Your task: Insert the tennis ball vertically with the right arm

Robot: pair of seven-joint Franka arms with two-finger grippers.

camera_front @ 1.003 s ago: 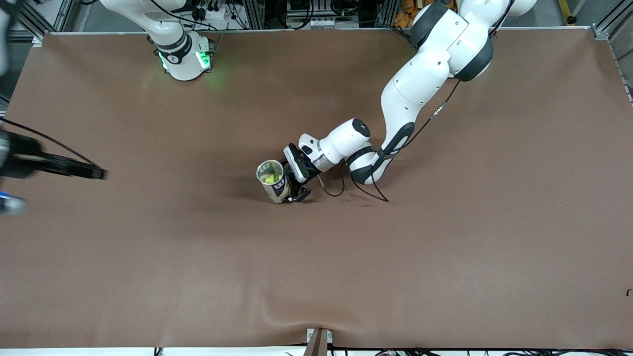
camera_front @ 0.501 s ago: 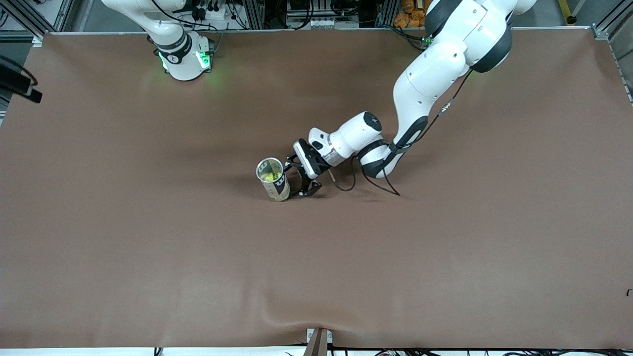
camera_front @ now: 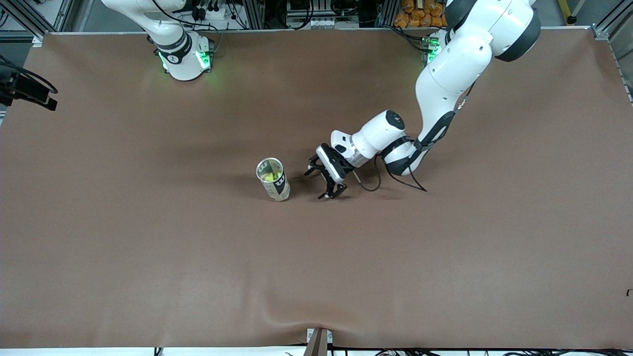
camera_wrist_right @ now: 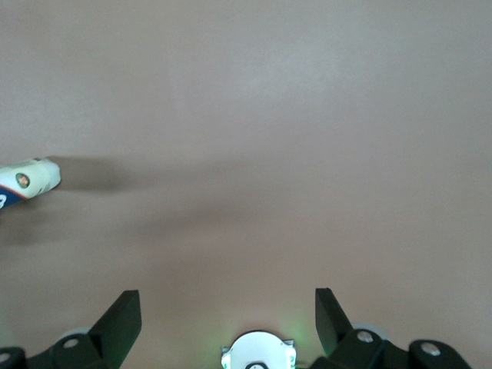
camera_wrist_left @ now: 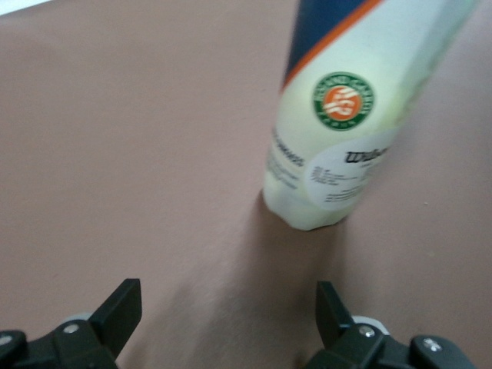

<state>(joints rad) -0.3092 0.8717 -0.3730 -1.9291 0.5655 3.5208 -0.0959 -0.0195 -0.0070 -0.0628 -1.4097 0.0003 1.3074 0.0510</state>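
Observation:
A clear tennis-ball can (camera_front: pixel 273 180) with a white and blue label stands upright mid-table, top open. A yellow-green tennis ball (camera_front: pixel 268 174) shows inside it. My left gripper (camera_front: pixel 319 184) is low over the mat beside the can, toward the left arm's end, open and empty, not touching it. The left wrist view shows the can (camera_wrist_left: pixel 346 131) ahead of the open fingers (camera_wrist_left: pixel 123 304). My right gripper (camera_wrist_right: pixel 228 304) is open and empty, high over the table, looking down on the distant can (camera_wrist_right: pixel 29 181). Only a black part of the right hand (camera_front: pixel 29 93) shows at the front view's edge.
A brown mat (camera_front: pixel 316 272) covers the whole table. The right arm's base (camera_front: pixel 184 57) glows green along the table's edge farthest from the front camera. A black cable (camera_front: pixel 395 180) loops from the left wrist down onto the mat.
The left gripper, which stood around the can, has pulled away from it toward the left arm's end. The can stays upright. The right hand has shifted at the view's edge.

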